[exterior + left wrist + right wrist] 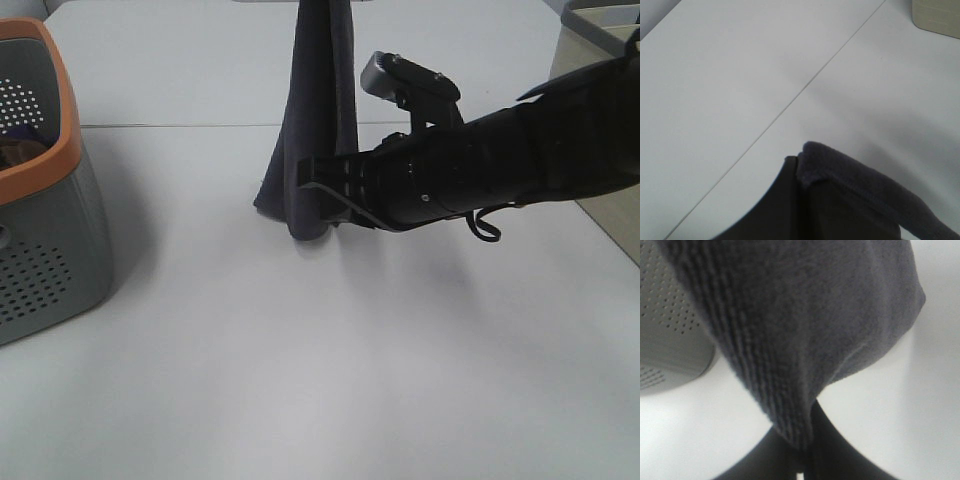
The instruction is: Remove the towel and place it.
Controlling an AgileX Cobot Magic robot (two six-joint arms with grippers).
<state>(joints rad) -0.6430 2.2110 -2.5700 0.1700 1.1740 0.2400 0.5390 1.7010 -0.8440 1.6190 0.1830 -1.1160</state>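
Note:
The towel (320,110), a dark charcoal cloth, hangs in a long drape from above the exterior view's top edge, and its lower end reaches the white table. My right gripper (318,195) comes in from the right and is shut on the towel's lower part. The right wrist view has the towel (805,325) filling most of the frame, pinched at its stitched edge in my right gripper (801,457). My left gripper (797,162) is shut on a fold of the towel (875,195), high above the table; it is outside the exterior view.
A grey perforated basket (40,230) with an orange rim stands at the table's left edge, and its wall (670,335) shows behind the towel. A pale bin (600,25) sits on the table, at its right side. A seam (180,125) crosses the table.

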